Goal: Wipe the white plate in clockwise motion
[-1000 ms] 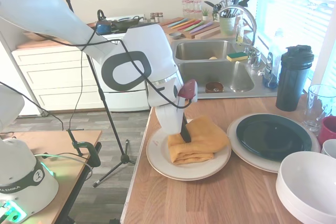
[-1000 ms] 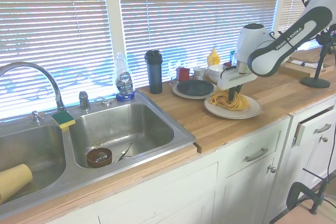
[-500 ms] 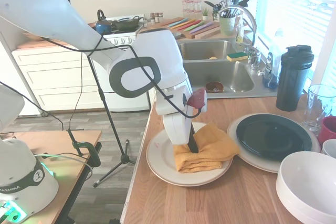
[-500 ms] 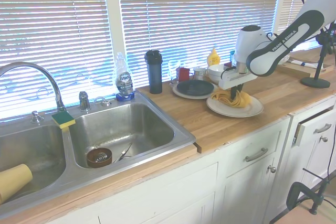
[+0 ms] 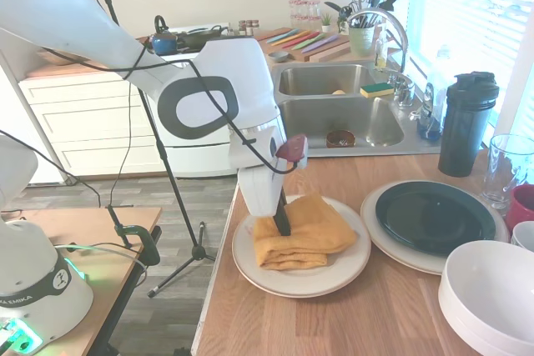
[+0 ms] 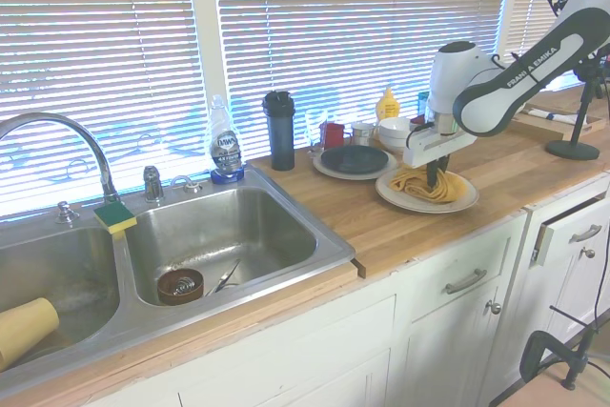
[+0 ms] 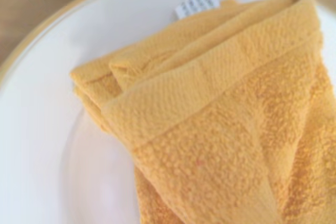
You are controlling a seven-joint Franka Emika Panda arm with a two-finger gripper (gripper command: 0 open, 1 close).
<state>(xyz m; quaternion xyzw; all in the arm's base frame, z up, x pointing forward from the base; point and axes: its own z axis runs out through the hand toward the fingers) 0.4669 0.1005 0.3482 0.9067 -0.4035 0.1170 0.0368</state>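
The white plate (image 5: pixel 332 275) lies on the wooden counter near its left edge, with a folded yellow-orange towel (image 5: pixel 302 233) on top. My gripper (image 5: pixel 282 221) points straight down onto the towel's left part, its dark fingers shut on the cloth and pressing it against the plate. From the other side, the gripper (image 6: pixel 435 178) stands over the towel (image 6: pixel 422 184) on the plate (image 6: pixel 448 205). The wrist view is filled by the towel (image 7: pixel 220 119), with a small white tag, lying on the plate's glossy surface (image 7: pixel 42 129).
A cream plate carrying a black plate (image 5: pixel 434 218) sits just right of the white plate. White bowls (image 5: pixel 492 289), a glass (image 5: pixel 509 168) and a black bottle (image 5: pixel 467 122) stand further right. The sink (image 5: pixel 334 110) lies behind. The counter edge (image 5: pixel 219 264) drops off at the left.
The gripper dragged the towel over the plate, first toward the front right, now back to the left side. The towel's folds shifted with it.
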